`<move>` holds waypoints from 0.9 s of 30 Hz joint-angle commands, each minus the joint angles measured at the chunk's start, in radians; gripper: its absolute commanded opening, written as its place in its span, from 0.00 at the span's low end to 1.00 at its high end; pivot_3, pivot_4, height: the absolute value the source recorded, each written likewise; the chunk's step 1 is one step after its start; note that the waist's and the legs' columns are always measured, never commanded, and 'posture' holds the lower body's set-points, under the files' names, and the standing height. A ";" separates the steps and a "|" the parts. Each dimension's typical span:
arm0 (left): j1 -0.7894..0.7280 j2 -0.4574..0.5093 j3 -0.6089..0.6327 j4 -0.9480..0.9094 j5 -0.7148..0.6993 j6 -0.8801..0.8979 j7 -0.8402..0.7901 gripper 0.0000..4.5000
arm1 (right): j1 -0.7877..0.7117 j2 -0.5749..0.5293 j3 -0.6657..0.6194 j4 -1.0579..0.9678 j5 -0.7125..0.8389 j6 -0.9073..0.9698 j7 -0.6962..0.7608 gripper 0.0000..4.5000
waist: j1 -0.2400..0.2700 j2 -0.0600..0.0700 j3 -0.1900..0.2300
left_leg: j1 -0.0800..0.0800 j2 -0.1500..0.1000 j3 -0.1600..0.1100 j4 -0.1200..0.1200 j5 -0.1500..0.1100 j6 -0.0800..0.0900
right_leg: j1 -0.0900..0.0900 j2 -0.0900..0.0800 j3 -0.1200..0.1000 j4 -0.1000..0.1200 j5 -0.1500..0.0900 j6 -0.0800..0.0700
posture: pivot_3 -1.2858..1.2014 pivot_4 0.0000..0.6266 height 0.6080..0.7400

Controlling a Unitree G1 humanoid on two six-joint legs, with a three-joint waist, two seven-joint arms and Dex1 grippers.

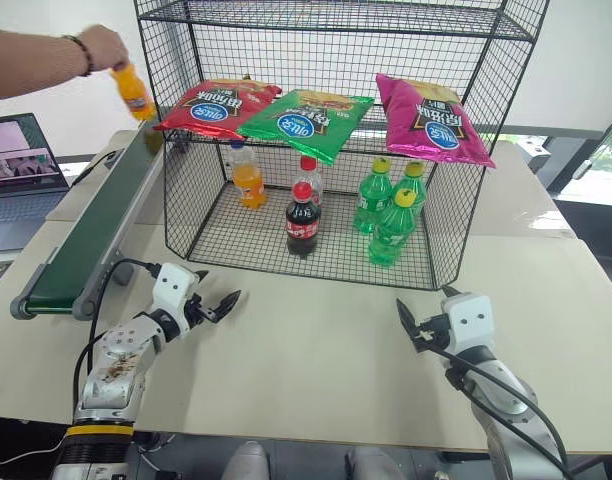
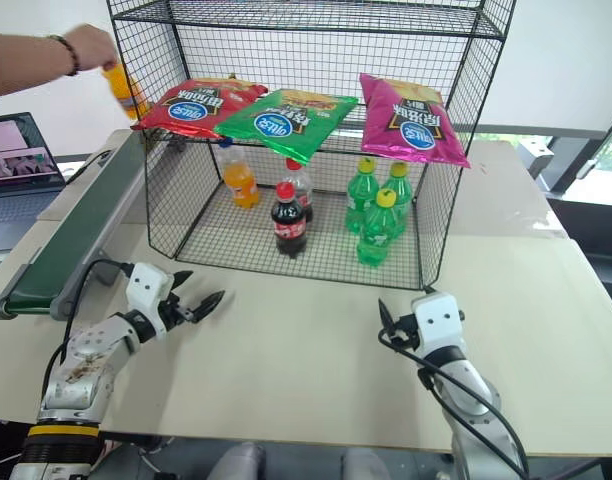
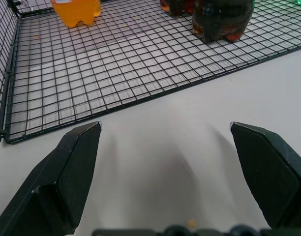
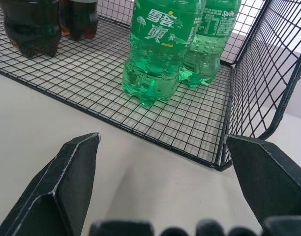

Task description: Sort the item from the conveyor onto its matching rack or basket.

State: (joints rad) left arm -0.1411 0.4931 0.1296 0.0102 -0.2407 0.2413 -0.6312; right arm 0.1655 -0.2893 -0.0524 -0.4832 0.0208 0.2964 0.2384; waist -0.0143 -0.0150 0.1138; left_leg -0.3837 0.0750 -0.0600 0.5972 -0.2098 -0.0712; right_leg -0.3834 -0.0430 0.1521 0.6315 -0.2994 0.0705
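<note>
We count three snack bags on the flat shelf above the basket (image 1: 186, 215): one red (image 1: 218, 106), one green (image 1: 306, 118), one pink (image 1: 433, 118). Inside the basket stand six bottles: one orange bottle with a blue cap (image 1: 248, 175), two cola bottles (image 1: 303, 222) with red caps, one behind the other, and three green soda bottles (image 1: 391, 228) grouped toward the right. One more bottle, the orange soda bottle (image 1: 133, 91), is up in a person's hand (image 1: 104, 45), held above the far end of the conveyor (image 1: 91, 235), just beside the basket's left wall; we cannot make out its cap or label. One laptop (image 1: 21, 165) sits left of the belt.

Our left gripper (image 1: 224, 304) hovers over the table (image 1: 316, 370) in front of the basket, fingers spread wide, holding and touching nothing. Our right gripper (image 1: 410, 325) is likewise spread wide and empty, facing the basket's front right corner and the green bottles.
</note>
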 commanded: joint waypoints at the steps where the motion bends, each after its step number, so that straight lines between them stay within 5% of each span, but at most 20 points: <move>1: -0.002 0.015 0.023 -0.023 -0.014 -0.012 -0.005 0.99 | -0.013 -0.008 -0.009 -0.021 0.002 -0.008 0.005 1.00 | 0.000 0.000 0.000 | 0.000 0.000 0.000 0.000 0.000 0.000 | 0.000 0.000 0.000 0.000 0.000 0.000 | 0.52 0.24 1.00; 18: 0.021 0.029 0.091 -0.054 -0.043 0.017 0.022 0.99 | -0.017 -0.032 -0.010 -0.040 0.016 -0.001 0.043 1.00 | -0.001 0.000 0.000 | 0.000 0.000 0.000 0.000 0.000 0.000 | 0.000 0.000 0.000 0.000 0.000 0.000 | 0.52 0.24 1.00; 27: 0.100 0.032 0.241 -0.275 -0.133 0.126 0.117 0.99 | -0.115 -0.118 -0.023 -0.044 0.127 0.027 0.198 1.00 | -0.002 0.000 0.000 | 0.000 0.000 0.000 0.000 0.000 0.000 | 0.000 0.000 0.000 0.000 0.000 0.000 | 0.52 0.24 1.00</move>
State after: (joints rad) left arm -0.0469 0.5207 0.3198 -0.1884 -0.3426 0.3541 -0.5410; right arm 0.0761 -0.3912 -0.0541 -0.4839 0.1008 0.3174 0.3931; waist -0.0163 -0.0152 0.1140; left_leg -0.3839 0.0750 -0.0600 0.5973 -0.2098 -0.0712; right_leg -0.3833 -0.0431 0.1522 0.6315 -0.2993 0.0705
